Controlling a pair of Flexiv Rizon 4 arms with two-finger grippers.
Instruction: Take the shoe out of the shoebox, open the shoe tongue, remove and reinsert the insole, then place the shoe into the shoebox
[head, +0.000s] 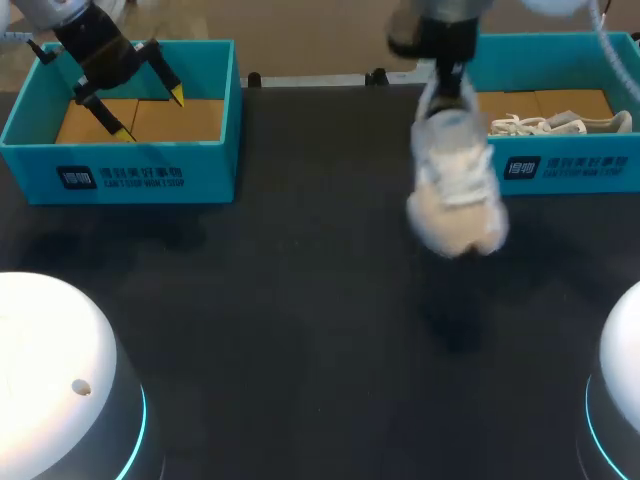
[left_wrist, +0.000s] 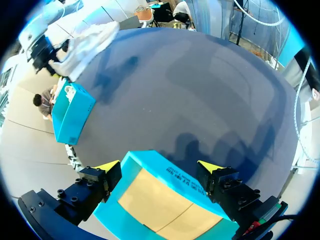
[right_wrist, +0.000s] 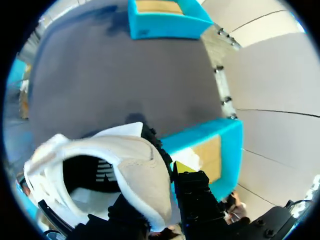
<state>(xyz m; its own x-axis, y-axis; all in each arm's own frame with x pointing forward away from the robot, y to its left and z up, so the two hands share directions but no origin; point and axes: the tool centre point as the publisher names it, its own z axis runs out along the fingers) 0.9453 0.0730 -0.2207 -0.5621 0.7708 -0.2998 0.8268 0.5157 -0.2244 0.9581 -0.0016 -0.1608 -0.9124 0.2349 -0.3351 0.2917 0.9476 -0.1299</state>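
Note:
A white shoe (head: 455, 185) hangs toe-down above the dark table, just left of the right teal shoebox (head: 570, 165). My right gripper (head: 450, 95) is shut on its heel collar. In the right wrist view the shoe (right_wrist: 125, 170) fills the space by the gripper (right_wrist: 155, 187); only one yellow tip shows, pressed against the beige heel. A second white shoe (head: 560, 124) lies inside that box. My left gripper (head: 153, 115) hovers open over the left teal box (head: 120, 160), holding nothing. In its own view the left gripper (left_wrist: 159, 167) straddles the box's near wall (left_wrist: 165, 172).
The left box shows only its brown cardboard floor (head: 140, 120). Dark table (head: 300, 300) stretches between and in front of the two boxes. Two white robot bases (head: 50, 380) stand at the near corners.

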